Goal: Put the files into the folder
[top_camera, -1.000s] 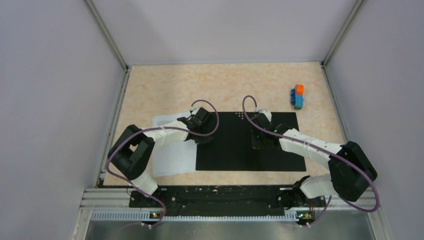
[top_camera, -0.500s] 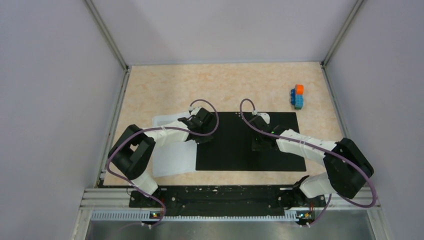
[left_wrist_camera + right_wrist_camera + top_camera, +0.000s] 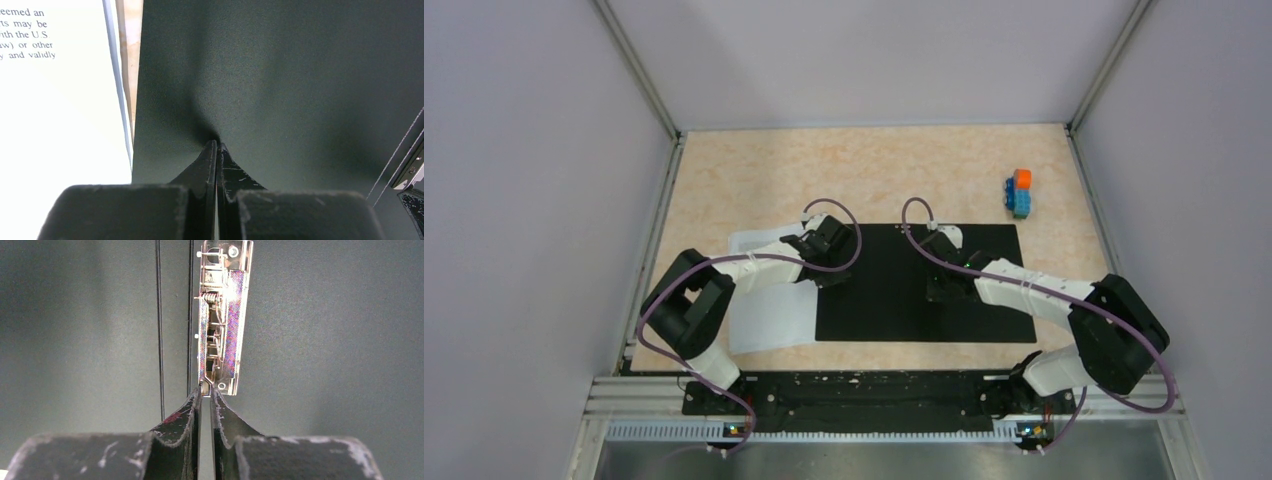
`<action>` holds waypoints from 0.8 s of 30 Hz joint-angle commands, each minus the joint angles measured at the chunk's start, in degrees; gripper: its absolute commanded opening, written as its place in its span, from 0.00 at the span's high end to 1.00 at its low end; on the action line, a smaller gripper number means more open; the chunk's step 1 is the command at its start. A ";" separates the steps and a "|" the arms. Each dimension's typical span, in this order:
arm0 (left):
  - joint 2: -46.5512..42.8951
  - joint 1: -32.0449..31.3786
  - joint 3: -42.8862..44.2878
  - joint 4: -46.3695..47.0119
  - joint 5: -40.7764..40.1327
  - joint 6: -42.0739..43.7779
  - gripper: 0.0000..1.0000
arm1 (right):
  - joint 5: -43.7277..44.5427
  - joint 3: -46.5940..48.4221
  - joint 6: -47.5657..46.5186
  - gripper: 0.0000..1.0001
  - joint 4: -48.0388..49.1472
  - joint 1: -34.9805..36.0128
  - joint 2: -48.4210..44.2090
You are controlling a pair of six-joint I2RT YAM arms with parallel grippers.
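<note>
The folder (image 3: 884, 305) lies open on the table with its black inside up; its teal outside is hidden. Its metal clip (image 3: 222, 315) runs along the central fold. The files (image 3: 769, 318), white printed sheets, lie just left of the folder and show in the left wrist view (image 3: 55, 125). My left gripper (image 3: 832, 262) is shut and empty, its tips (image 3: 217, 145) pressing on the folder's left half (image 3: 300, 75). My right gripper (image 3: 936, 262) is closed, its tips (image 3: 206, 390) on the near end of the clip, where a thin metal tab sits between them.
An orange-and-blue toy block stack (image 3: 1020, 193) stands at the back right. A strip of beige table (image 3: 129, 50) shows between the files and the folder's left edge. Grey walls close in both sides and the back.
My right arm has shifted slightly to the left over the folder's fold. My left arm has hardly moved.
</note>
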 commanded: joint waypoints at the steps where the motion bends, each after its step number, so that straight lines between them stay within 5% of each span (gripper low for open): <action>1: 2.71 0.06 -0.76 -2.51 -2.66 -0.36 1.00 | 2.14 -0.67 1.16 0.92 1.58 0.49 1.37; 24: 4.54 1.36 -0.99 -4.27 -2.11 -0.15 1.00 | 12.73 -2.78 6.52 0.98 -6.40 1.48 2.47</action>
